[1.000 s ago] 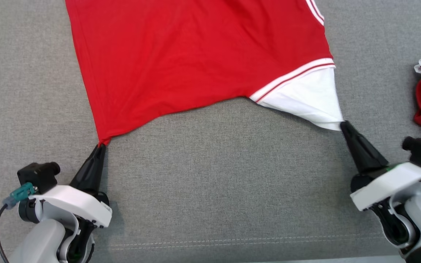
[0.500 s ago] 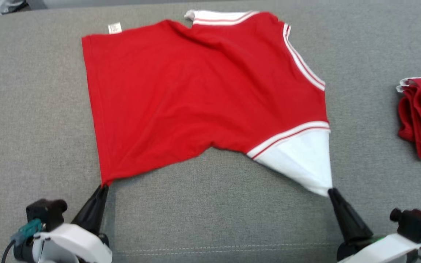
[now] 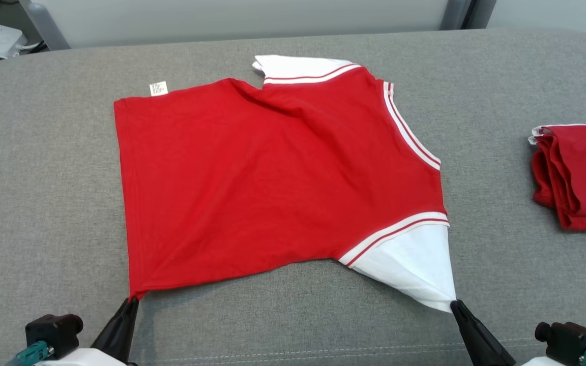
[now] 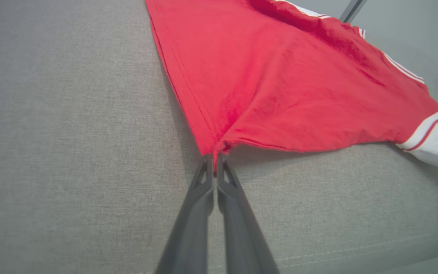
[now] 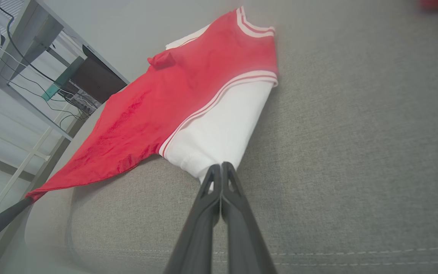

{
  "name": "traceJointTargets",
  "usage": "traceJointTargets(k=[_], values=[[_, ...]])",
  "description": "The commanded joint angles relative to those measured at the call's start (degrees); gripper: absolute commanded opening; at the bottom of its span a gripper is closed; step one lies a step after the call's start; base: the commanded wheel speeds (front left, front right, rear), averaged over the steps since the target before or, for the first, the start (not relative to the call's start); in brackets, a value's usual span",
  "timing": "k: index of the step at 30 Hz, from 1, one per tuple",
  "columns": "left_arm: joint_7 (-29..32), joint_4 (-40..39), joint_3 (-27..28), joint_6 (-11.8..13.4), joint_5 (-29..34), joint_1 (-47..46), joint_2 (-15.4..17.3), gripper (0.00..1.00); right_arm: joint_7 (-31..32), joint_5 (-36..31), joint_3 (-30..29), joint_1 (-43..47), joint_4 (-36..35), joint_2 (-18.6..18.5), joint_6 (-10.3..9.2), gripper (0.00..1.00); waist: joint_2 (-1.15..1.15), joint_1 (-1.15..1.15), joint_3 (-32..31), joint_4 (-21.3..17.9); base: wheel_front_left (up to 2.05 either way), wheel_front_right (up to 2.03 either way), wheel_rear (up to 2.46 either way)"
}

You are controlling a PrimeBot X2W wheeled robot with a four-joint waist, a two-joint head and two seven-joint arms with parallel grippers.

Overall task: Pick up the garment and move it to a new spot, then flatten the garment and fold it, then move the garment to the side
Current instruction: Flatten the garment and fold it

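Observation:
A red garment (image 3: 272,178) with white sleeves and striped trim lies spread on the grey cushioned surface (image 3: 44,203). My left gripper (image 3: 132,300) is shut on its near left red corner (image 4: 216,146); the same gripper (image 4: 215,156) pinches the hem in the left wrist view. My right gripper (image 3: 454,305) is shut on the tip of the near white sleeve (image 3: 415,269), and its closed fingers (image 5: 221,166) clamp the white cloth (image 5: 219,133). The near edge between the two held corners sags inward. The far white sleeve (image 3: 298,66) rests flat at the back.
A folded red garment pile (image 3: 578,175) sits at the right edge of the surface. A stitched seam (image 3: 298,351) runs along the near edge. Beyond the far edge are a pale wall (image 3: 247,18) and, at the left, a desk with cables (image 5: 13,57).
The head camera has tilted up, so the whole garment and the far edge now show. Both grippers keep their hold on the corners and sit lower in the picture.

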Motion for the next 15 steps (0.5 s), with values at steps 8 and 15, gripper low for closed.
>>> traceJointTargets(k=[8,15], values=[[1.6,-3.5,0.9,0.8,-0.3,-2.0,1.6,0.0,2.9,-0.9,-2.2,-1.0,-1.8,-0.2,0.09,0.0,0.0,0.0,0.3,0.2,0.0,0.0,0.0],[12.9,4.8,-0.6,-14.1,-1.2,-30.8,1.7,0.0,10.9,-2.0,2.4,-38.2,10.2,-5.2,0.09,0.0,0.0,0.0,4.7,0.1,0.0,0.0,0.0]])
